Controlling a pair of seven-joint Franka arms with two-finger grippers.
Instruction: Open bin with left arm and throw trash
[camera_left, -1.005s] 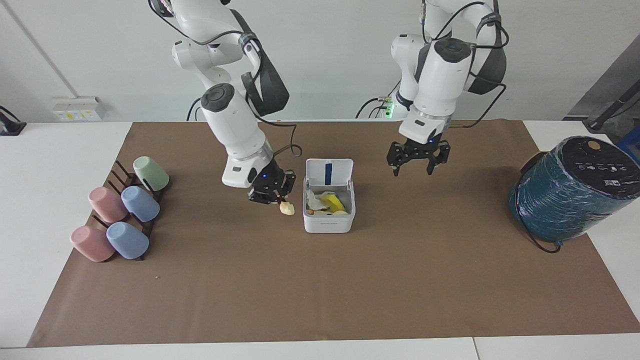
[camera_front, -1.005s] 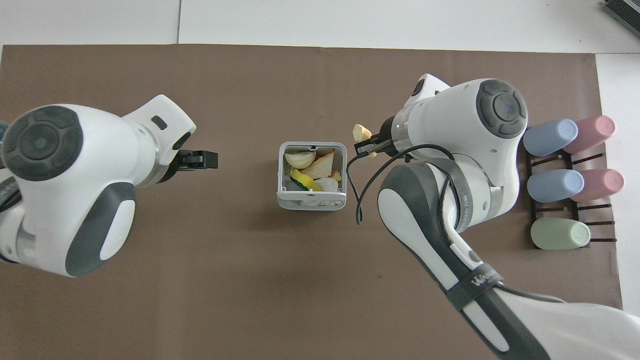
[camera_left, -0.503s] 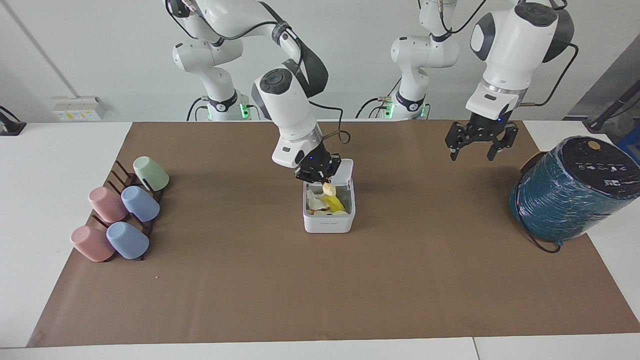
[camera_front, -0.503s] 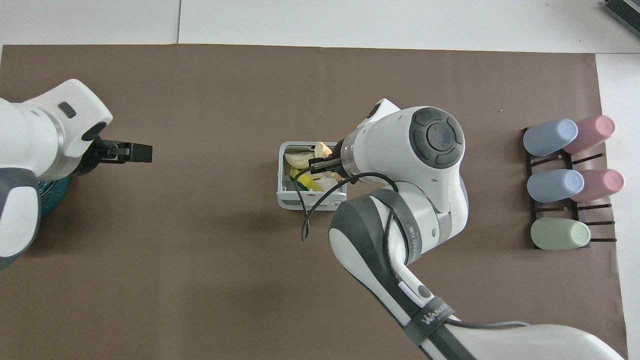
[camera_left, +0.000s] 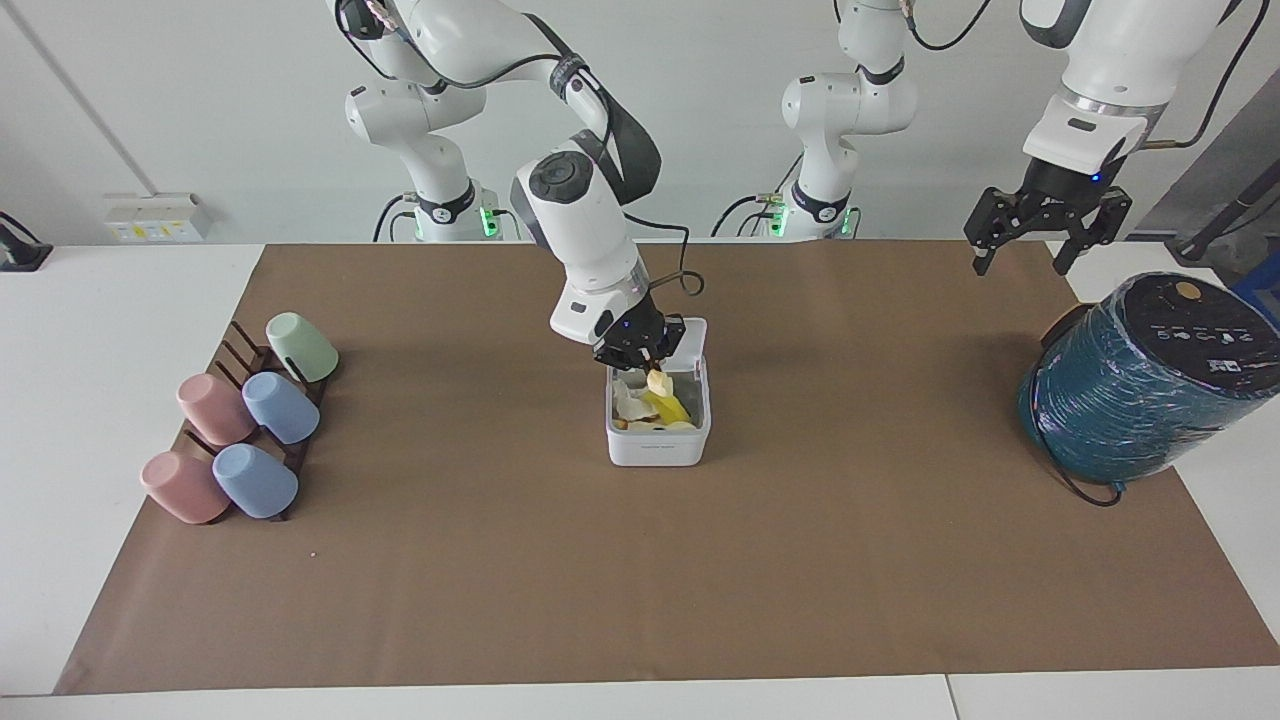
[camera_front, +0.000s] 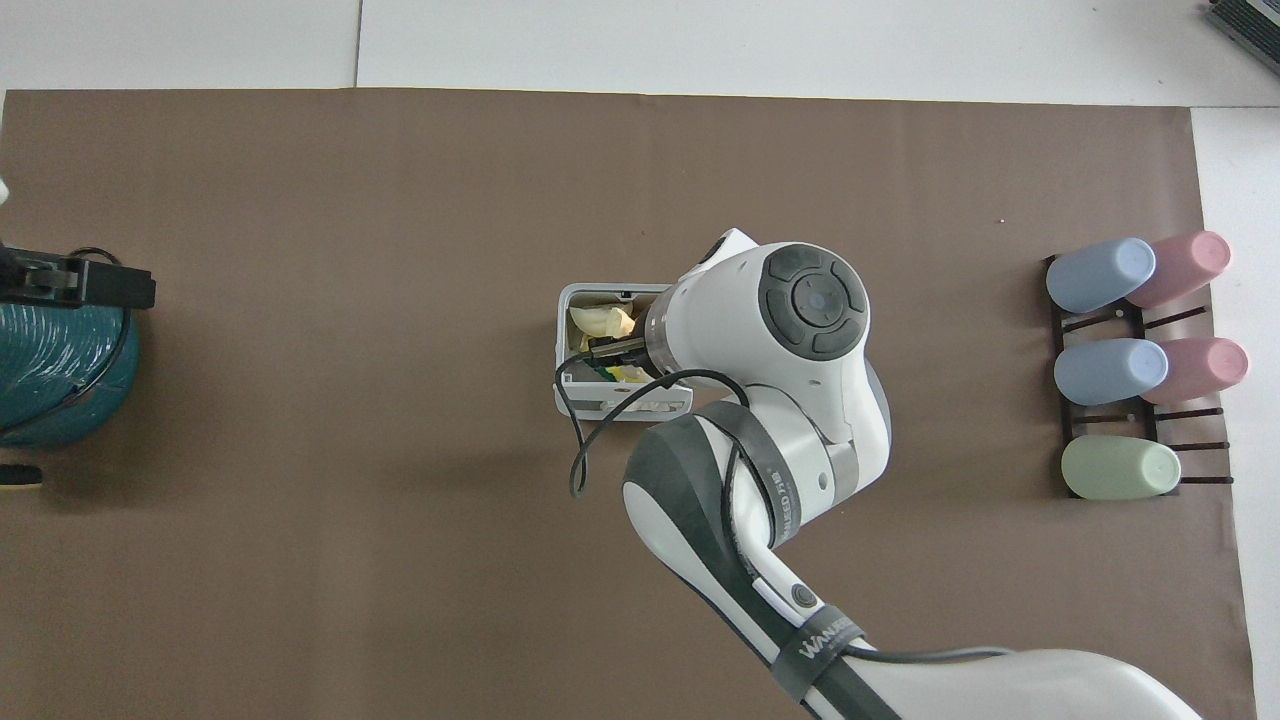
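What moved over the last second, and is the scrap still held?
The right claw carried the pale scrap from beside the bin to over its open top, and is now letting it go. The left claw rose and swung away from beside the bin to above the teal cylinder, fingers spread. Bin, open lid, trash inside and the cups stayed put.

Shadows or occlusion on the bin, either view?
Facing view: bin open, evenly lit, only soft shadows on the mat; right gripper over it is letting go of the trash; left gripper waits over the mat's edge. Overhead view: the right arm hides about half the bin's opening.
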